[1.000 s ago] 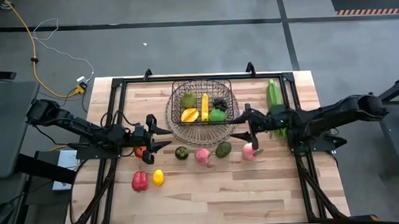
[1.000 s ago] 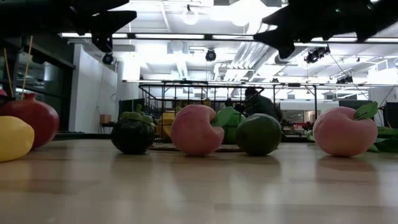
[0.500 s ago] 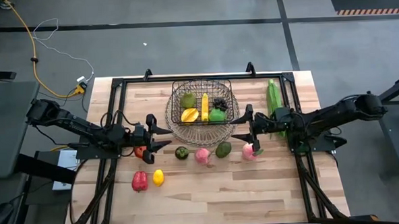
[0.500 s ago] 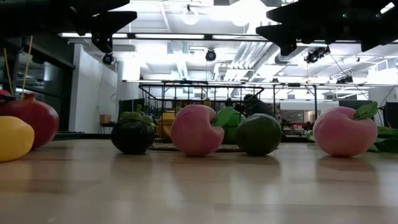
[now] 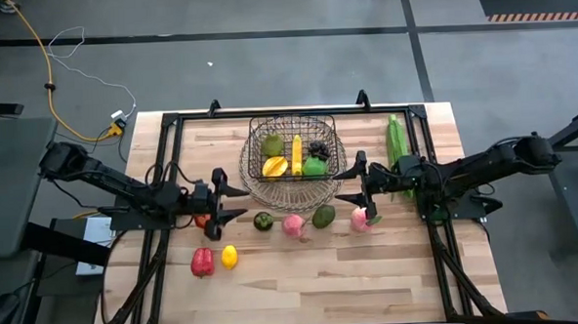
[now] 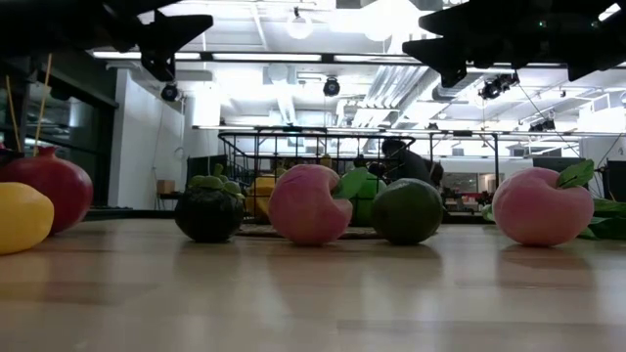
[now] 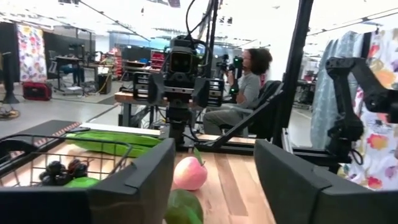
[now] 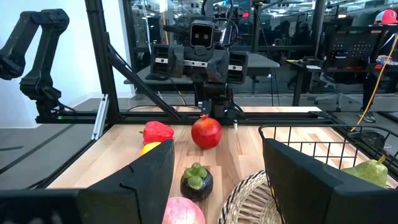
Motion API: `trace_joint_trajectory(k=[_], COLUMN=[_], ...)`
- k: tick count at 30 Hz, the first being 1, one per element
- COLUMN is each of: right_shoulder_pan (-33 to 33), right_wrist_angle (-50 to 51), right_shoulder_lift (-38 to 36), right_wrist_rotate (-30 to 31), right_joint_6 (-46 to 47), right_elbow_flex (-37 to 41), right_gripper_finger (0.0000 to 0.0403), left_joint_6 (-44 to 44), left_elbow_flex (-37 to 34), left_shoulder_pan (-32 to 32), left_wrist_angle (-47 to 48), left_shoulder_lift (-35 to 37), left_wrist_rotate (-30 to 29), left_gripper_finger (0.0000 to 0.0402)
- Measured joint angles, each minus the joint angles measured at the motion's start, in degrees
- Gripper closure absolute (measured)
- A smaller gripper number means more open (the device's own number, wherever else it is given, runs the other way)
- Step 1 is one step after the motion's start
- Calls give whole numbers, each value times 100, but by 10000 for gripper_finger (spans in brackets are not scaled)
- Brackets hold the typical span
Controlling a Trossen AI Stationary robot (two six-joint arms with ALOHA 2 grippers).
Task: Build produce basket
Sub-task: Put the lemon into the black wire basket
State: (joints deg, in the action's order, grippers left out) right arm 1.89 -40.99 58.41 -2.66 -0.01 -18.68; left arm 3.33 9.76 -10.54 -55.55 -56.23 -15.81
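The dark wire basket stands at the table's far middle with a banana, a starfruit, grapes and green fruit inside. In front of it lie a mangosteen, a pink peach, an avocado and a second peach. A red pepper and a lemon lie nearer left. My left gripper hovers open, left of the basket, above a red fruit. My right gripper hovers open on the basket's right.
A long green husk lies at the far right, partly under my right arm. A black frame runs along the table's edges. Bare wood lies toward the near edge. A person sits beyond the table.
My right gripper has tipped up a little, so that its fingers now point about level. No fruit has moved.
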Motion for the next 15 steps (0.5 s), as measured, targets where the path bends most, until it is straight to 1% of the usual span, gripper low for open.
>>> trace_joint_trajectory(k=[9, 12, 15], right_shoulder_pan=[0, 0, 0], right_wrist_angle=[2, 2, 2], right_shoulder_lift=[2, 2, 2], right_wrist_rotate=[112, 114, 114], right_joint_6=[15, 9, 12], right_elbow_flex=[0, 0, 0], right_gripper_finger=[165, 165, 165], left_joint_6=[247, 312, 525], left_elbow_flex=[0, 0, 95], left_shoulder_pan=[-44, -44, -46], left_wrist_angle=[0, 0, 131], left_shoulder_lift=[0, 0, -2], left_wrist_rotate=[20, 128, 219], left_gripper_finger=[98, 82, 76])
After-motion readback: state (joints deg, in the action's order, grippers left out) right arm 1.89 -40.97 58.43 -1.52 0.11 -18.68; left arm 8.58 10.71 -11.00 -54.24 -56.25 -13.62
